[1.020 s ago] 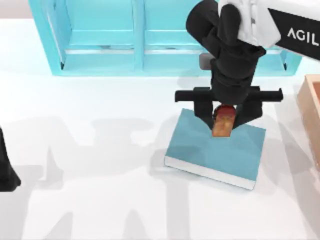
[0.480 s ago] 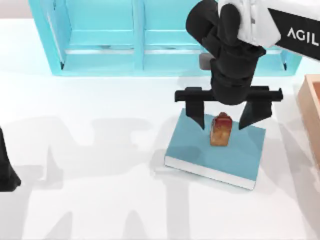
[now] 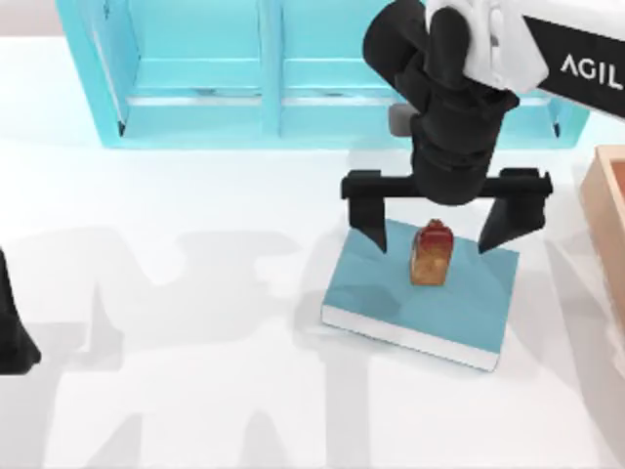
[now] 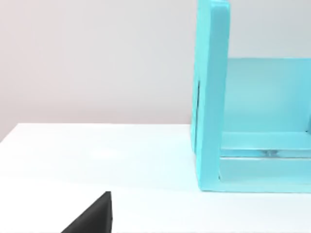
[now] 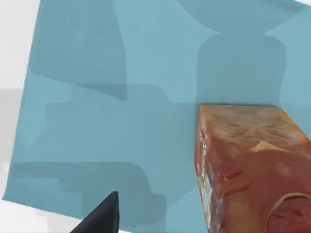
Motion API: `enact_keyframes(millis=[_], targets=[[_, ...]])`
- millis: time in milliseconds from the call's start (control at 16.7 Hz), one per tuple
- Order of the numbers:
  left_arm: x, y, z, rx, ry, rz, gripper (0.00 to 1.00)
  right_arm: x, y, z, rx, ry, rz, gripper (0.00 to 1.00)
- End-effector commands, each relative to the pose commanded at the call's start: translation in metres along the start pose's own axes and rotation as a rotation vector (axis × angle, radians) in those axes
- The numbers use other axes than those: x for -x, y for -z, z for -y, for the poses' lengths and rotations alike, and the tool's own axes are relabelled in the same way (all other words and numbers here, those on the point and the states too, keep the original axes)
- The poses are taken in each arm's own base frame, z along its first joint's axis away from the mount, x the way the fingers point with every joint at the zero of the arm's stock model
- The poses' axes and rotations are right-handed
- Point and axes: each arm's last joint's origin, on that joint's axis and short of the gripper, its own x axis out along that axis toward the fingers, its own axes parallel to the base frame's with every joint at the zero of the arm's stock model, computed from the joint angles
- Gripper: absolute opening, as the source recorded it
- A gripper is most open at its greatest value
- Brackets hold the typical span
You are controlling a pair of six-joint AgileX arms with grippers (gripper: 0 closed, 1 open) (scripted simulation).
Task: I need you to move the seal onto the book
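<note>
Right arm reaches in from the top view's upper right, wrist pointing down over the book (image 3: pixel 420 293). Right tool (image 3: pixel 439 233) is spread wide, holding nothing; one finger hangs over the book's far left corner, the other over its far right edge. Whether the tips touch the cover, can't tell.

Seal (image 3: pixel 432 252) stands upright on the book's teal cover, between the two fingers and clear of both, roughly centred under the wrist, toward the book's far edge. Red top faces the shelf side. In the right wrist view the seal (image 5: pixel 252 170) sits on the cover (image 5: pixel 112 97), with one dark fingertip (image 5: pixel 99 218) apart from it.

Left arm is parked at the top view's left edge, low down; left tool's state can't be told from the dark finger (image 4: pixel 92 218) in its wrist view.

Desk (image 3: pixel 176 322) is plain white, shadows of the arms across it. Light-blue shelf unit (image 3: pixel 195 78) stands along the far side; a brown wooden box (image 3: pixel 607 215) sits at the right edge. Wall behind is pale grey.
</note>
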Motion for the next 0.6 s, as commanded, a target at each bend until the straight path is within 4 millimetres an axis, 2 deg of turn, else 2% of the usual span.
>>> enact_keyframes(millis=[180,600], targets=[[0.000,0.000,0.000,0.000,0.000,0.000,1.00,0.003,-0.001,0.001,-0.002,0.001,-0.003,1.00],[0.000,0.000,0.000,0.000,0.000,0.000,1.00,0.030,0.000,0.001,-0.002,0.000,0.000,1.00]])
